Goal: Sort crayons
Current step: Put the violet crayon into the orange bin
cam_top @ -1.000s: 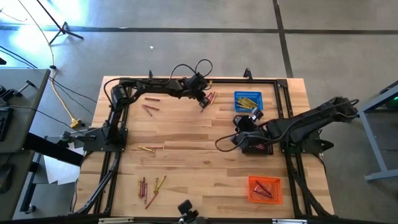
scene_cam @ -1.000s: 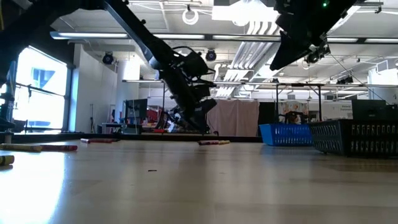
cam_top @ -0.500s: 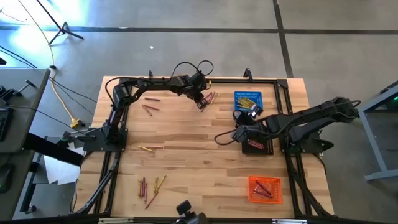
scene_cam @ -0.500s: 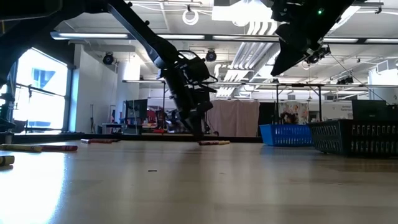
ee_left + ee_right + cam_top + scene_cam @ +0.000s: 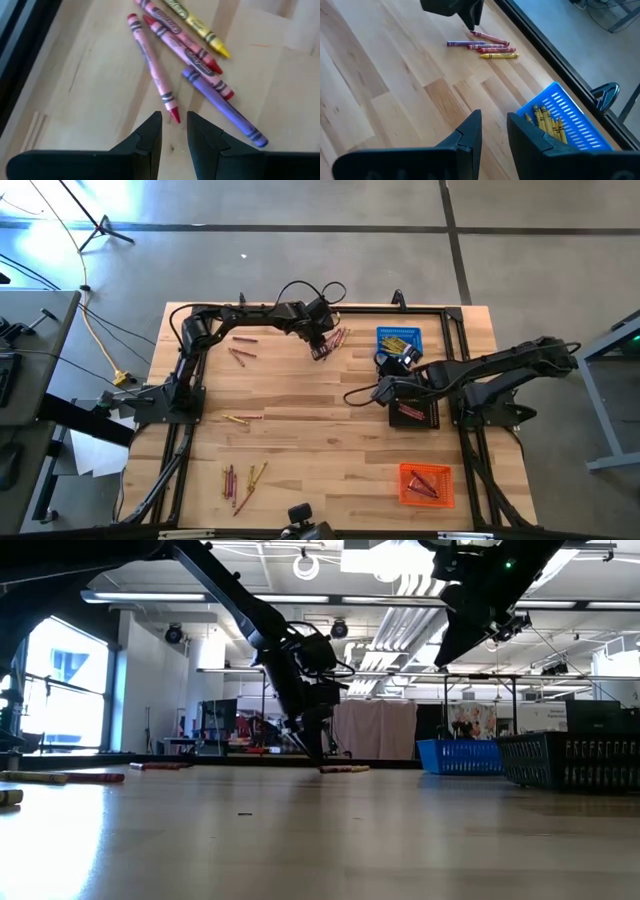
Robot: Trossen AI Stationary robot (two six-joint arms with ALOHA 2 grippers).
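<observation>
While much of the sorting is plainly unfinished, some is done: at the near right of the desk (image 5: 300, 420) an orange basket (image 5: 427, 484) already holds a few red crayons. At the near left a loose cluster of crayons (image 5: 243, 482) lies unsorted, with another pair (image 5: 241, 419) a little farther in at the left. Midway on the right sits a black basket (image 5: 412, 412), and the right gripper (image 5: 385, 394) hangs above the desk just beside it, jaws slightly parted and empty. Farther off, a blue basket (image 5: 399, 342) at the far right contains yellow crayons (image 5: 547, 120). At the far left three more crayons (image 5: 241, 346) wait. The left gripper (image 5: 174, 131) is lowered at the far middle over a small group (image 5: 187, 47) of pink, red, yellow and purple sticks, jaws narrowly open astride the tip of the pink crayon (image 5: 152, 67), not yet clamped. Most crayons, I judge, are still to be sorted.
</observation>
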